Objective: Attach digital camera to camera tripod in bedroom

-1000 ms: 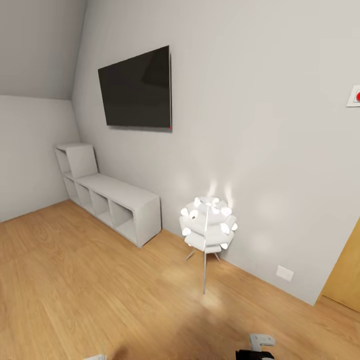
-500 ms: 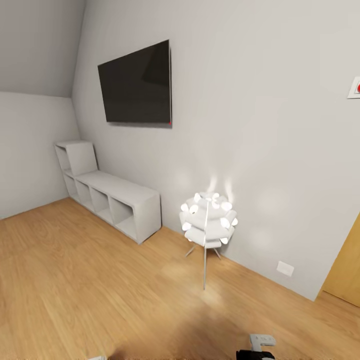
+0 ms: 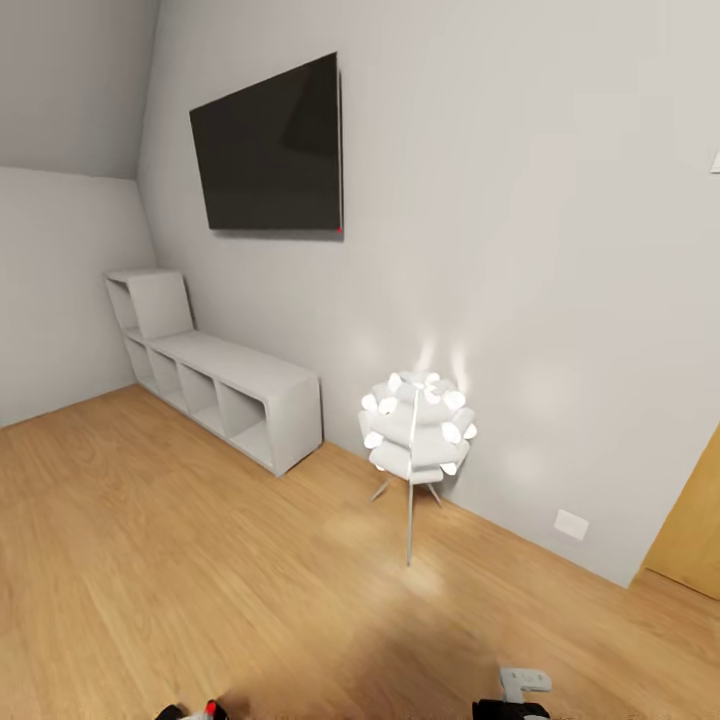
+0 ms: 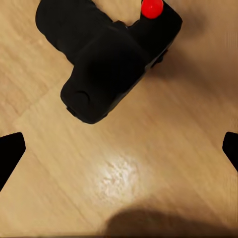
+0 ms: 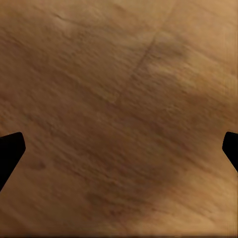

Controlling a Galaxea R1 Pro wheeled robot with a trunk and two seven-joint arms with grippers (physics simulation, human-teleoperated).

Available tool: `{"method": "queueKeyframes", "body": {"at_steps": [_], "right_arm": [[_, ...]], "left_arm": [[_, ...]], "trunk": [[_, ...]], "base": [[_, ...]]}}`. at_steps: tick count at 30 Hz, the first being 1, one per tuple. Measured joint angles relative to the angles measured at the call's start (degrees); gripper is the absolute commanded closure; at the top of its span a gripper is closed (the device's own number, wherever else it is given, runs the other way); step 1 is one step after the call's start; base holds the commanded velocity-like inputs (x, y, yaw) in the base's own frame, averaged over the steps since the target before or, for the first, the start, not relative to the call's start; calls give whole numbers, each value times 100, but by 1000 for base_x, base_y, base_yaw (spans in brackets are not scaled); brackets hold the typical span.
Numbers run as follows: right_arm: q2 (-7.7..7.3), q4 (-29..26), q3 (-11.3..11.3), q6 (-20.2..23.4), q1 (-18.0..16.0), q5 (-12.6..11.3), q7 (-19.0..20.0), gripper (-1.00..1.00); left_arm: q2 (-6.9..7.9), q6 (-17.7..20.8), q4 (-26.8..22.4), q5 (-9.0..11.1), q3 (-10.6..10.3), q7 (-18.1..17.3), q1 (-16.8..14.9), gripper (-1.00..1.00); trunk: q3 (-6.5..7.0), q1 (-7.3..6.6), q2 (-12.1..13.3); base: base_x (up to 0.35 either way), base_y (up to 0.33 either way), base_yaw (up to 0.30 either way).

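Note:
The digital camera [image 4: 106,54], black with a red button [image 4: 151,7], lies on the light wood floor. My left gripper [image 4: 119,148] hovers over the floor beside it, open, its dark fingertips [image 4: 10,151] wide apart with nothing between them. In the head view a black shape with a red dot, the camera [image 3: 190,712], peeks in at the bottom edge. My right gripper [image 5: 119,148] is open over bare floor; its white tab and black body, the right gripper [image 3: 520,695], show at the head view's bottom right. The camera tripod is out of view.
A white cubby shelf [image 3: 225,385] stands along the wall under a black wall television [image 3: 270,150]. A glowing white tube-cluster floor lamp [image 3: 415,430] stands on thin legs to its right. A wooden door [image 3: 695,530] is at the far right. Open wood floor [image 3: 150,560] lies ahead.
The whole head picture has shifted, so the head camera moved, not the furniture. The black camera with its red dot has come into view at the bottom edge.

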Motion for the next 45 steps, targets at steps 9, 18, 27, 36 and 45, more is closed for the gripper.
{"method": "queueKeyframes", "body": {"at_steps": [9,18,27,36,45], "right_arm": [[0,0,0,6,0,0,0,-100],[0,0,0,8,0,0,0,-100],[0,0,0,8,0,0,0,-100],[0,0,0,6,0,0,0,-100],[-5,-152,12,-87,-5,45,-5,-100]], "left_arm": [[0,0,0,6,0,-1,0,-100],[0,0,0,6,0,1,0,-100],[0,-3,0,3,0,4,0,-100],[-6,-22,0,-3,-5,7,0,-100],[34,37,-263,-21,6,61,-2,-100]], "trunk": [[-200,23,-12],[-399,46,-24],[-599,70,-36],[-798,93,-49],[-998,116,-61]], "base": [[0,0,0],[0,0,0],[0,0,0],[0,0,0],[0,0,0]]}}
